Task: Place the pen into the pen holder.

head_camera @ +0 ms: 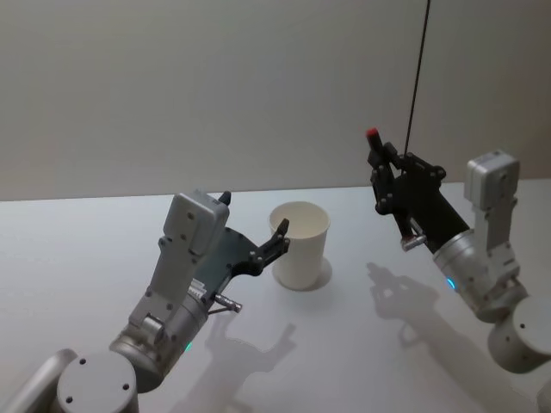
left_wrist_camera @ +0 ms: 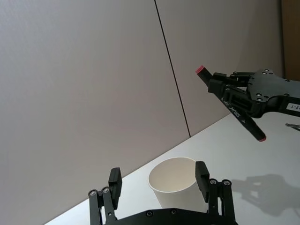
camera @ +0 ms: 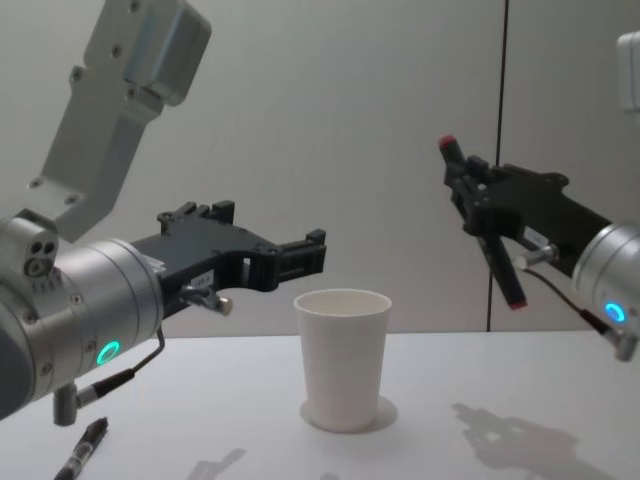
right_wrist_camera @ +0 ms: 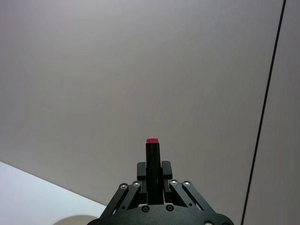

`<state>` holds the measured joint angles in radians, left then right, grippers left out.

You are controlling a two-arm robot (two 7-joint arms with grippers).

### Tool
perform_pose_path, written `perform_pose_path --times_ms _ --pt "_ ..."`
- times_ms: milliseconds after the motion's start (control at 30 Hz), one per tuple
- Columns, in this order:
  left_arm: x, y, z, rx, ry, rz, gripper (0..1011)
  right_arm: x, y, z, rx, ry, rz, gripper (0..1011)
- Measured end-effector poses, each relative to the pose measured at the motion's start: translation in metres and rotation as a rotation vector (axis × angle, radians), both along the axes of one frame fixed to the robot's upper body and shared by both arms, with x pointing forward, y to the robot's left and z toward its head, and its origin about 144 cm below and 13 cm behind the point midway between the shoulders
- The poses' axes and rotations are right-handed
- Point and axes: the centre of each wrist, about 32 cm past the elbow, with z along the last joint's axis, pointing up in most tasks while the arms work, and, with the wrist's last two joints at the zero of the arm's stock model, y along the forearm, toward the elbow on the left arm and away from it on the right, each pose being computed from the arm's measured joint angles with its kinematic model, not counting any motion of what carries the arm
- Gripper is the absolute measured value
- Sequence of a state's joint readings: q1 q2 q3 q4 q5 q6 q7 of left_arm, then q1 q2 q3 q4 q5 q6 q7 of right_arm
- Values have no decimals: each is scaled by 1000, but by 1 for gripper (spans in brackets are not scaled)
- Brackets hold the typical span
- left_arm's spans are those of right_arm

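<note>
The pen (head_camera: 392,191) is black with red ends. My right gripper (head_camera: 380,172) is shut on its upper part and holds it tilted in the air, up and to the right of the pen holder. The pen (camera: 483,222) hangs higher than the holder's rim. The pen holder (head_camera: 300,248), a plain white cup, stands upright on the table. My left gripper (head_camera: 255,215) is open just left of the cup (camera: 343,350), about level with its rim. In the left wrist view the cup (left_wrist_camera: 176,187) sits ahead between the fingers (left_wrist_camera: 202,172), with the pen (left_wrist_camera: 234,108) beyond.
The white table (head_camera: 362,344) spreads around the cup. A thin dark vertical line (head_camera: 417,77) runs down the grey wall behind the right gripper. A dark pen-like object (camera: 82,452) lies on the table near the left arm's base.
</note>
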<state>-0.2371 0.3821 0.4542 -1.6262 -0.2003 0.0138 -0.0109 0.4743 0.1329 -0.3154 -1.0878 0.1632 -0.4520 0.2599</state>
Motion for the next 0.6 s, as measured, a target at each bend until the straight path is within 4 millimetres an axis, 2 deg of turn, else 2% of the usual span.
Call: perform_pose_path --times_ms 600 --pt "0 0 0 0 0 0 1000 35 21 -22 70 -122 87 172"
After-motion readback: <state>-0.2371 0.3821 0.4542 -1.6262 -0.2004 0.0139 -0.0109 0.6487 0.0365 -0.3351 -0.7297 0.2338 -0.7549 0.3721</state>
